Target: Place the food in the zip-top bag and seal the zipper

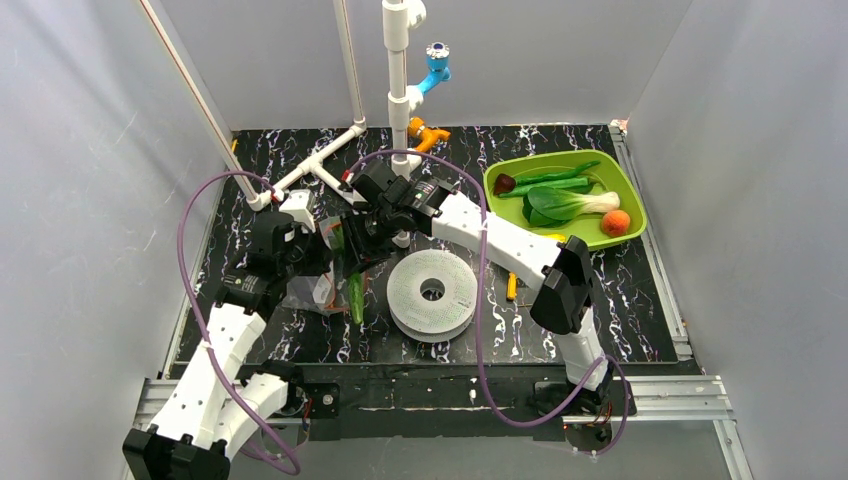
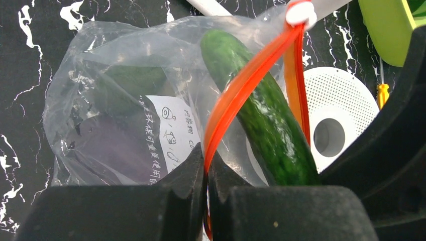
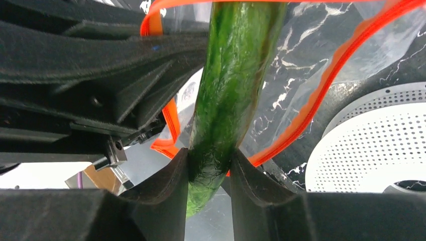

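We see left gripper [image 2: 206, 161] clamping zipper [image 2: 240, 90], right gripper [image 3: 209, 165] grasping green vegetable [image 3: 232, 85] at bag [image 2: 95, 75] mouth; food [image 1: 570, 203] in upper-right tray [image 1: 560, 160] awaits loading.

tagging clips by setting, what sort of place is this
Probably a lab robot test cell, not a kitchen: plain grey walls box in a black marbled table, left arm and right arm stand on an aluminium rail, and the food is toy produce in a lime-green tray.

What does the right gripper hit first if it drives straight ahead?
Probably the orange-red zipper strip rimming the clear plastic bag's mouth, around the long green cucumber the right gripper grips; depth unclear.
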